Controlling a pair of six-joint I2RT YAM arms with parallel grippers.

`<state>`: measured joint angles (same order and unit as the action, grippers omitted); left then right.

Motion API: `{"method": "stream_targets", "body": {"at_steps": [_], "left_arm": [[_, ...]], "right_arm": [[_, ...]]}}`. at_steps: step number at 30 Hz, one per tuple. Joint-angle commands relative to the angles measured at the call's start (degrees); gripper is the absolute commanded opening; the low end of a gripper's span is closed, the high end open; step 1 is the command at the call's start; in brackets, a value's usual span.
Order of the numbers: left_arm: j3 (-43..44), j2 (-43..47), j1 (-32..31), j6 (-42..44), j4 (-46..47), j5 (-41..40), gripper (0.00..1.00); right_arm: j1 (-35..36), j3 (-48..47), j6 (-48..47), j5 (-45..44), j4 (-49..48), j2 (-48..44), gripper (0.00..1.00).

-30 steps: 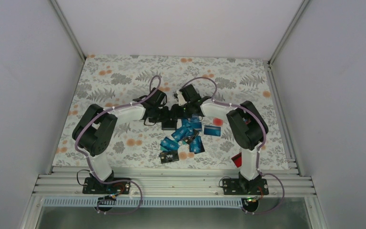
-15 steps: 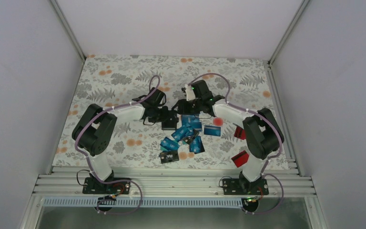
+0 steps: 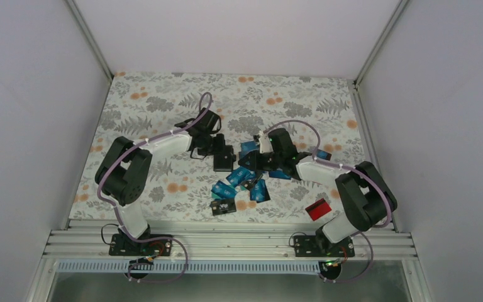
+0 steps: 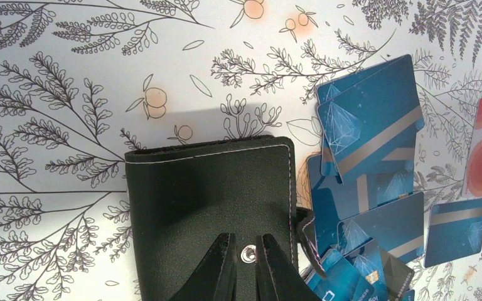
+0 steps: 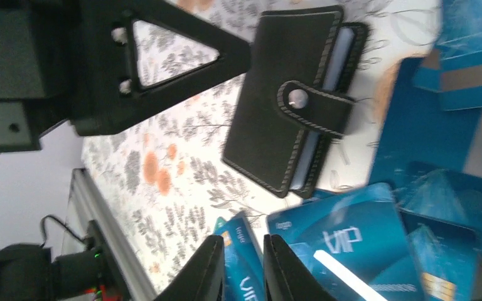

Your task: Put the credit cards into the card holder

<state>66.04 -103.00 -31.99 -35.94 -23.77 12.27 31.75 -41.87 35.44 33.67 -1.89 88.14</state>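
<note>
While the left claw point(image 4: 245, 239) stands with its tips together, only a slit between them, right over the snap of the card holder point(image 4: 207, 194), it looks to me as if it is hovering a little above that black case, not pressing on it. The holder lies folded near the middle of the desk point(image 3: 151, 107), its strap seemingly buttoned and its grey-blue slots showing at one edge. I judge it needs opening before anything goes in. Just to its right, the right claw point(image 5: 243, 246) hangs low over the heap of credit cards point(image 5: 345, 241), tips close. Whether a card is nipped between them I cannot tell. The blue cards overlap loosely just beside the holder, and a red card point(image 3: 318, 208) lies well apart, at the near right.
</note>
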Motion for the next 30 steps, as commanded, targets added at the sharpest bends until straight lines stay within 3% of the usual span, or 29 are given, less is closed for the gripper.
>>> {"method": "stream_targets", "body": {"at_steps": [1,5,12,21,30], "left_arm": [[1.8,1.1,0.2,0.7,-1.8,1.2,0.09],[2.7,2.4,0.3,0.8,-2.5,2.0,0.14],[4.5,2.1,0.2,1.1,-3.2,5.9,0.33],[5.9,-0.3,-1.1,-1.1,-4.6,7.3,0.34],[5.5,-2.0,-3.1,-4.2,-5.3,6.1,0.33]], "right_arm": [[1.0,2.6,7.6,6.2,-14.8,1.3,0.16],[1.1,3.1,10.7,8.4,-20.5,5.5,0.15],[1.2,1.6,11.3,7.9,-21.8,10.5,0.12],[-1.6,4.6,6.8,-3.8,-11.7,4.2,0.11],[-2.8,4.7,5.2,-4.9,-10.0,2.4,0.11]]}}
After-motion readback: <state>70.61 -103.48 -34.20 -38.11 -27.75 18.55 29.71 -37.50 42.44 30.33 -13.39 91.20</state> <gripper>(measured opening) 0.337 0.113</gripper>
